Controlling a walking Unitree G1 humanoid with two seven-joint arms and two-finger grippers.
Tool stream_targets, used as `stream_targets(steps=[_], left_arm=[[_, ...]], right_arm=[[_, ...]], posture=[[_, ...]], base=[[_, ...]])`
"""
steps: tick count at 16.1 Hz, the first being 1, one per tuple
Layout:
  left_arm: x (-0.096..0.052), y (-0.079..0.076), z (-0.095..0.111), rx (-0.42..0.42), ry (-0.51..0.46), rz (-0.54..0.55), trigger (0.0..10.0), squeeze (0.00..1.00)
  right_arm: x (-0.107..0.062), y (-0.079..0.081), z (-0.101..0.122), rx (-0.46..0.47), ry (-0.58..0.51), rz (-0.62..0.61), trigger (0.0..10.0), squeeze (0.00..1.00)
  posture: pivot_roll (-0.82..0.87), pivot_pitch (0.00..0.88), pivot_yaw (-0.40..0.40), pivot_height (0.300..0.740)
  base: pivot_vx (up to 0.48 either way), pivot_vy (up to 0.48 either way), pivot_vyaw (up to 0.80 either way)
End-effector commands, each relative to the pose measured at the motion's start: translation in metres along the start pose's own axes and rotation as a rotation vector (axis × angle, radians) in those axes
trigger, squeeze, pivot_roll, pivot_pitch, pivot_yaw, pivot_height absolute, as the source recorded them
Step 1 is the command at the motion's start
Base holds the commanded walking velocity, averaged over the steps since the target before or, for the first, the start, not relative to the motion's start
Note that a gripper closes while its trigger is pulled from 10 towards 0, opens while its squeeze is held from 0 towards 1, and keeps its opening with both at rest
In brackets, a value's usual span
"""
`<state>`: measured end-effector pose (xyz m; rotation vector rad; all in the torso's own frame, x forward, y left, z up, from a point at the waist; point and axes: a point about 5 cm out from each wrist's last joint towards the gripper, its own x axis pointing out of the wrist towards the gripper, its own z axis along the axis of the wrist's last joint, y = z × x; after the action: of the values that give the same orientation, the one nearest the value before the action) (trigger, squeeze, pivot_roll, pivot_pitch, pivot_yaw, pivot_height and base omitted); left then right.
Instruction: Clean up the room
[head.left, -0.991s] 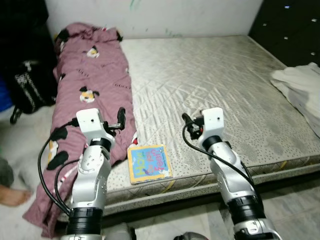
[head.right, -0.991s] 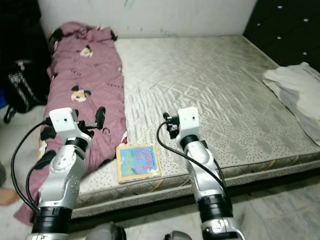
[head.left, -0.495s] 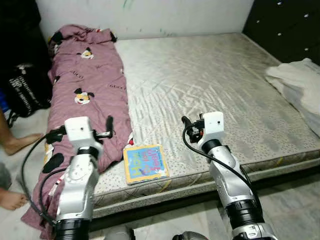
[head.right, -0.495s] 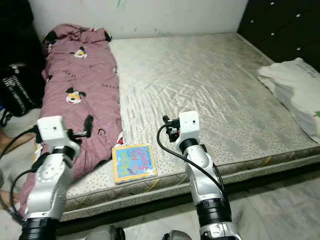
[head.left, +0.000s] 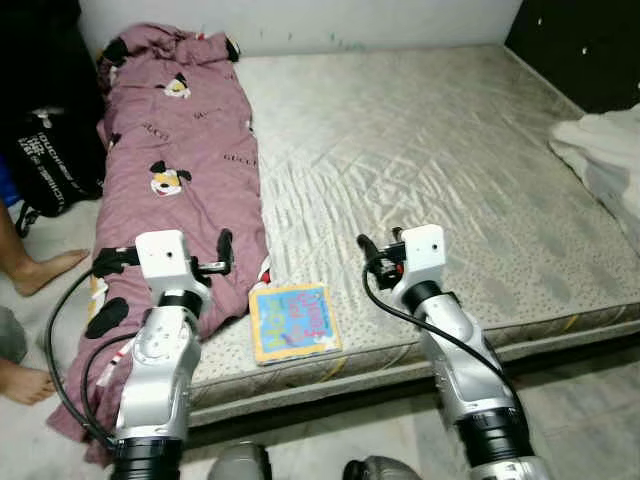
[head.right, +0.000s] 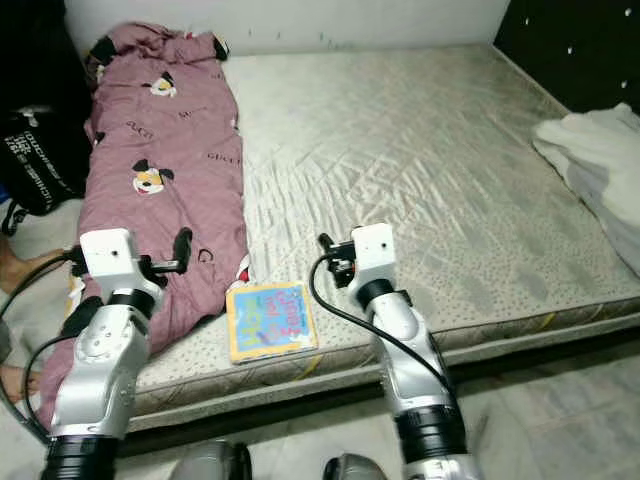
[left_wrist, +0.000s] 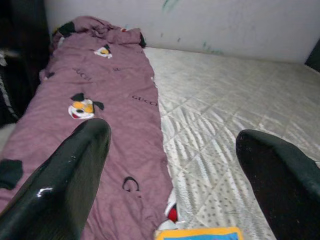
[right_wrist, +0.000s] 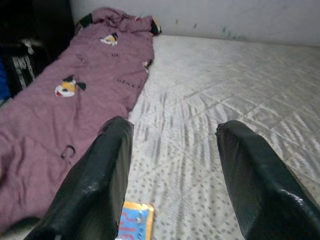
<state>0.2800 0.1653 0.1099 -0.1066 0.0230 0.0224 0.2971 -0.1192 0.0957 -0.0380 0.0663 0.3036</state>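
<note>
Since a second ago both arms stay raised; left end effector (left_wrist: 172, 165) and right end effector (right_wrist: 172, 165) gape wide, the book (head.left: 293, 322) on the mattress (head.left: 430, 150) between them.

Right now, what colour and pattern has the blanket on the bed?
The blanket is mauve-pink with cartoon mouse faces and dark lettering, clearest in the left eye view.

A small square picture book (head.left: 292, 322) with a bright blue and yellow cover lies flat, face up, on the bare quilted mattress (head.left: 430, 160) near its front edge. Just beside it a mauve blanket (head.left: 180, 150) printed with cartoon mice lies crumpled lengthwise along the mattress's left side, its lower end spilling over the edge toward the floor
</note>
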Motion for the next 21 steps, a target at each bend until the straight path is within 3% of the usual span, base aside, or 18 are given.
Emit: stream_targets(steps=[1,13,21], left_arm=[[-0.0010,0.0016,0.0002,0.008,0.005,0.005,10.0,0.00],[0.0000,-0.0046,-0.0002,0.001,0.009,-0.016,10.0,0.00],[0.0007,-0.0044,0.0003,-0.003,0.012,-0.010,10.0,0.00]], right_arm=[[0.0007,0.0037,0.0060,-0.023,-0.017,0.017,10.0,0.00],[-0.0037,-0.0002,0.0098,-0.004,-0.035,-0.017,10.0,0.00],[-0.0037,0.0009,0.0105,0.004,-0.030,-0.009,10.0,0.00]], posture=[[0.04,0.096,-0.033,0.740],[0.03,0.097,-0.030,0.740],[0.03,0.106,-0.029,0.666]], base=[[0.000,0.000,0.80],[0.000,0.000,0.07],[0.000,0.000,0.00]])
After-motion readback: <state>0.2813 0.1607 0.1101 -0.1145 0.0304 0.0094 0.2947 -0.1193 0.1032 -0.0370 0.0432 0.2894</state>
